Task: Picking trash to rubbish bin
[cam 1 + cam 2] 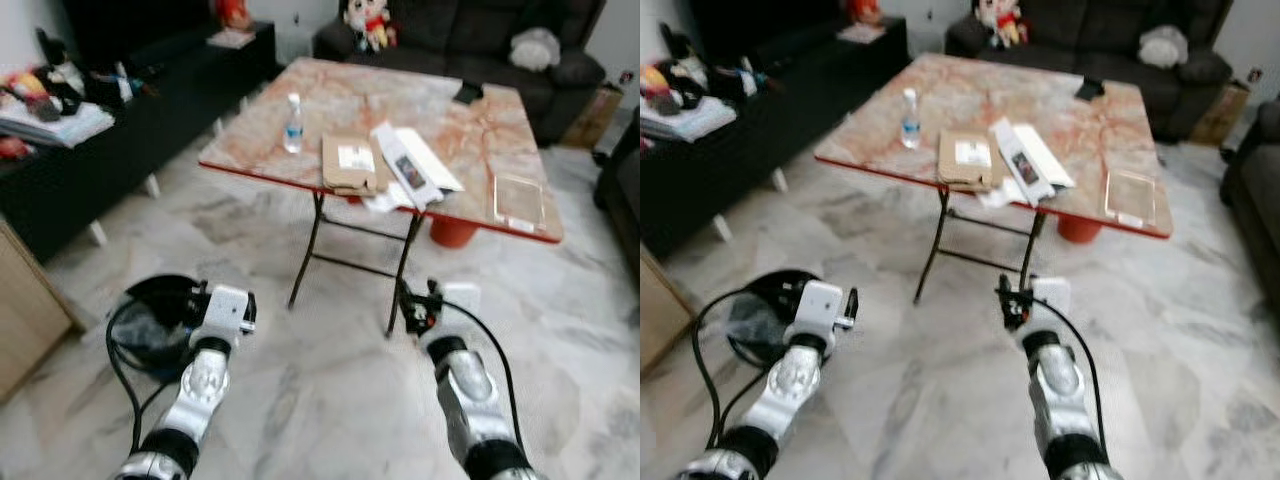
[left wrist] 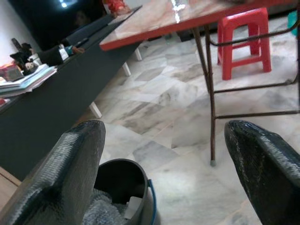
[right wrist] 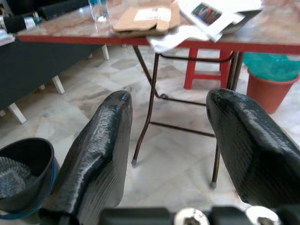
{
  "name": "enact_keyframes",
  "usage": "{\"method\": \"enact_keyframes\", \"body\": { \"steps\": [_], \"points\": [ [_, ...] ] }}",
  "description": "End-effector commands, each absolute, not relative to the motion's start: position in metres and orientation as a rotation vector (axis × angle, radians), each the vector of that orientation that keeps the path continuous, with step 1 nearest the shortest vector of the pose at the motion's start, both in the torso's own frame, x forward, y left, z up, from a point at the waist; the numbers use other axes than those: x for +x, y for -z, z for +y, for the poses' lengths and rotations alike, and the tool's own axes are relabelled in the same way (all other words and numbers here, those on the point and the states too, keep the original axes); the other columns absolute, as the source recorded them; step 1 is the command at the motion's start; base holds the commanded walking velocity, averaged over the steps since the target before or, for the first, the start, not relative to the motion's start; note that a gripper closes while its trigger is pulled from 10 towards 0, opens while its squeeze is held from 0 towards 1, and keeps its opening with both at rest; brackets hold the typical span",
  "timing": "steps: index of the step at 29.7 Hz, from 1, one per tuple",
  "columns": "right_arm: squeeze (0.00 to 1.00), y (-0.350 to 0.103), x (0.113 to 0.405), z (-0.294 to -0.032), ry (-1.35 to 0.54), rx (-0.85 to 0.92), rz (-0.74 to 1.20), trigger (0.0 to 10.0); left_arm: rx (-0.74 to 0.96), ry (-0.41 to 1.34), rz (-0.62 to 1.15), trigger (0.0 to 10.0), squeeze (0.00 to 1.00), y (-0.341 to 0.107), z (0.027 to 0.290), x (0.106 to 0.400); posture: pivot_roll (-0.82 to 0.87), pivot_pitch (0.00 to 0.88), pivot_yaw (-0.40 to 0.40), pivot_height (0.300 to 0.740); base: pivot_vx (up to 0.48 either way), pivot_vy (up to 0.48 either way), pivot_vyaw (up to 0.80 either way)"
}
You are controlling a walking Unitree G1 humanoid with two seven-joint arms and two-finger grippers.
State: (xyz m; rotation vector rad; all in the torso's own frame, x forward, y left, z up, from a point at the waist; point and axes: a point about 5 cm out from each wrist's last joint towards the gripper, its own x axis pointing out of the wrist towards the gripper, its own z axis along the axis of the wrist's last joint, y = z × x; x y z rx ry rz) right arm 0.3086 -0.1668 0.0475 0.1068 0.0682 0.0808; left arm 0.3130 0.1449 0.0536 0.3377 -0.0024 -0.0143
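Fingers of both grippers, left gripper and right gripper, spread wide, holding nothing. Cardboard packet and papers lie on the folding table; black rubbish bin beside left arm.

The bin is partly hidden behind the left arm. The stool is mostly hidden under the surface. The bottle label is too blurred to read.

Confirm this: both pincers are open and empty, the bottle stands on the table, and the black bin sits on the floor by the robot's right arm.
Wrong side. The black bin sits by the left pincer, as the left eye view shows. The rest holds: the right pincer is open too, and the bottle stands on the table.
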Motion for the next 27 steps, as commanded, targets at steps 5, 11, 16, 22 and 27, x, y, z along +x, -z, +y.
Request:
{"method": "enact_keyframes", "body": {
  "steps": [5, 11, 16, 22, 27],
  "points": [
    [0.0, -0.05, 0.311, -0.168, -0.06, 0.13, 0.068, 10.0, 0.337, 0.031, -0.02, 10.0, 0.0, -0.063, 0.141, 0.319, 0.08, 0.0, -0.063, 0.74, 0.0, 0.0, 0.0],
    [0.0, -0.049, 0.312, -0.167, -0.055, 0.148, 0.07, 10.0, 0.345, 0.039, -0.015, 10.0, 0.0, -0.063, 0.141, 0.319, 0.09, 0.0, -0.048, 0.74, 0.0, 0.0, 0.0],
    [0.0, -0.048, 0.312, -0.165, -0.049, 0.169, 0.077, 10.0, 0.355, 0.04, -0.011, 10.0, 0.0, -0.065, 0.142, 0.321, 0.1, 0.0, -0.042, 0.74, 0.0, 0.0, 0.0],
    [0.0, -0.049, 0.313, -0.162, -0.051, 0.175, 0.07, 10.0, 0.376, 0.041, -0.009, 10.0, 0.0, -0.066, 0.144, 0.321, 0.1, 0.0, -0.035, 0.74, 0.0, 0.0, 0.0],
    [0.0, -0.051, 0.315, -0.159, -0.063, 0.178, 0.063, 10.0, 0.361, 0.006, -0.001, 10.0, 0.0, -0.067, 0.145, 0.324, 0.11, 0.0, -0.044, 0.74, 0.0, 0.0, 0.0]
  ]
}}
